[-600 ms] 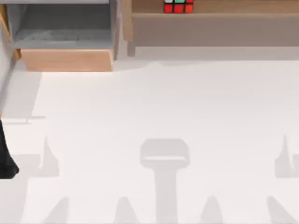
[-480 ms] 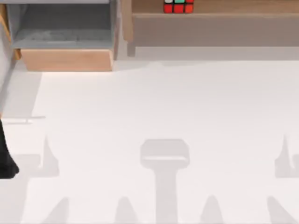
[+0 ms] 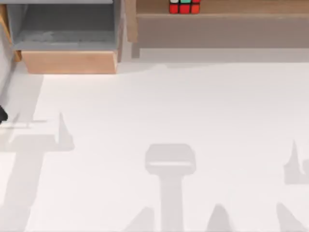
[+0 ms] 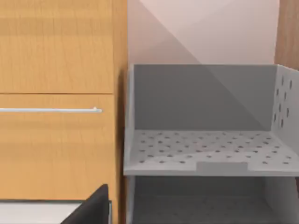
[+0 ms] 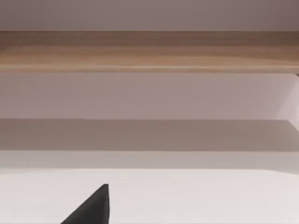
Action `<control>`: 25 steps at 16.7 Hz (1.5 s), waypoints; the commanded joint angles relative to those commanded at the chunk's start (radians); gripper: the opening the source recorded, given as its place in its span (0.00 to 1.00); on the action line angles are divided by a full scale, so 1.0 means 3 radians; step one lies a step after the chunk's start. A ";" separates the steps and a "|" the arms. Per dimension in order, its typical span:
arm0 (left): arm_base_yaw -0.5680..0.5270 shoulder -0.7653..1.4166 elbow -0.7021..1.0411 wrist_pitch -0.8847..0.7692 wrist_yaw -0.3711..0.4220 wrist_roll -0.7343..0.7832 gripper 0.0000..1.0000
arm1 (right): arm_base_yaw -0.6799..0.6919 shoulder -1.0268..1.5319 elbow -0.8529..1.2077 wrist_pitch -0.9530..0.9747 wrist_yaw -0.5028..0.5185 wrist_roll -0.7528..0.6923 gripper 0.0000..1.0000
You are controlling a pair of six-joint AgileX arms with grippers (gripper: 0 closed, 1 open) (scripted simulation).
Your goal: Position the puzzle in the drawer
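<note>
Puzzle (image 3: 184,7) is sitting on the shelf (image 3: 222,30), right of the open drawer (image 3: 67,62), which is gaping ready; pincer states I cannot tell

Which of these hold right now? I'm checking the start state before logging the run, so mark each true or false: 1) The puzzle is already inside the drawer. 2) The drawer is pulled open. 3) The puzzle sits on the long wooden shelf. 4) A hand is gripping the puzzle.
1) False. The puzzle sits up on the shelf, to the right of the drawer in the top view.
2) True. Its grey floor shows behind the tan front panel.
3) True. It rests at the shelf's top, toward its left part.
4) False. Nothing touches the puzzle; a dark bit of the left arm is at the table's far left edge.
</note>
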 joint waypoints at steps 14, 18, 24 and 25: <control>-0.1668 0.5369 0.3088 0.1687 -0.1612 -0.0035 1.00 | 0.0000 0.0000 0.0000 0.0000 0.0000 0.0000 1.00; -0.1966 0.6174 0.3640 0.2006 -0.1873 -0.0044 1.00 | 0.0000 0.0000 0.0000 0.0000 0.0000 0.0000 1.00; -0.2066 0.6407 0.3819 0.2119 -0.1951 -0.0040 1.00 | 0.0000 0.0000 0.0000 0.0000 0.0000 0.0000 1.00; -0.2066 0.6407 0.3819 0.2119 -0.1951 -0.0040 1.00 | 0.0000 0.0000 0.0000 0.0000 0.0000 0.0000 1.00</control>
